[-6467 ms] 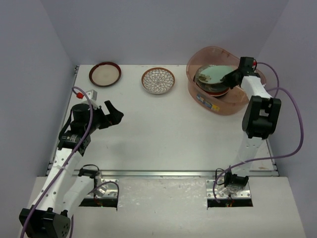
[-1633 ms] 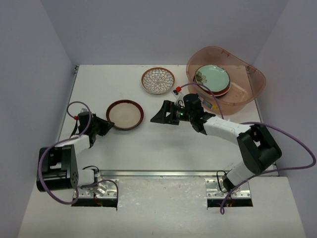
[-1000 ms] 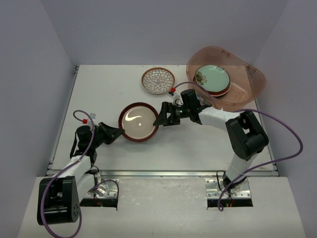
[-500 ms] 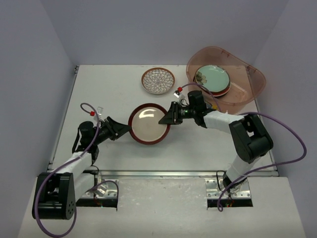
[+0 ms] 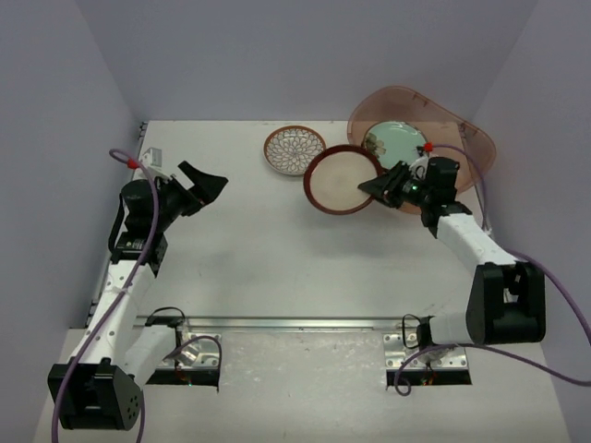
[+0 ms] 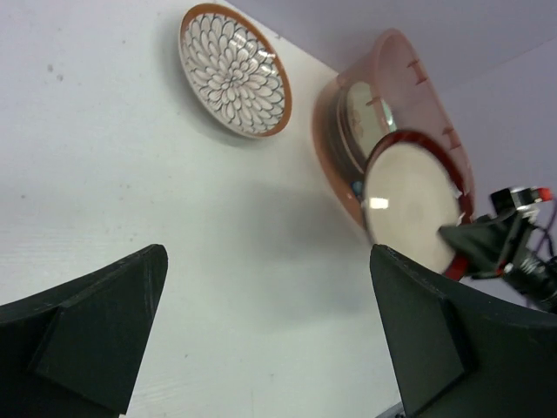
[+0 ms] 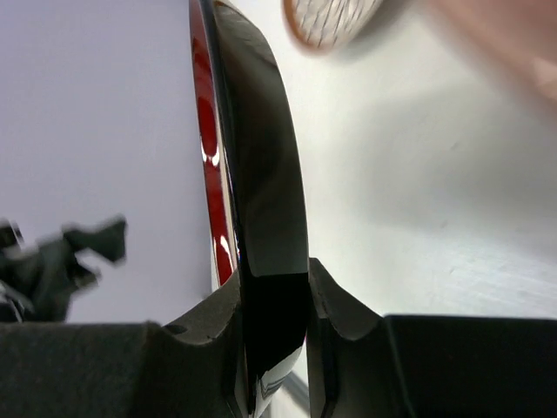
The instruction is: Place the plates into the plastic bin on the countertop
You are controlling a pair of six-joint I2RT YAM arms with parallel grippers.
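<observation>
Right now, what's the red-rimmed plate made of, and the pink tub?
The red-rimmed plate is probably glazed ceramic, maybe lacquered plastic. Its dark underside and red rim shine with sharp glints in the right wrist view. The pink tub looks like smooth, see-through plastic, because the plates inside show through its wall.

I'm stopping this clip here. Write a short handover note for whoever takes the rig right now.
Left gripper: open, empty, over the table's left side.
Right gripper: shut on the dark-rimmed plate's edge, holding it up beside the bin.
Done: a stack in the bin, green plate on top.
Left: bin the held plate, then the lattice plate at the table's back.
</observation>
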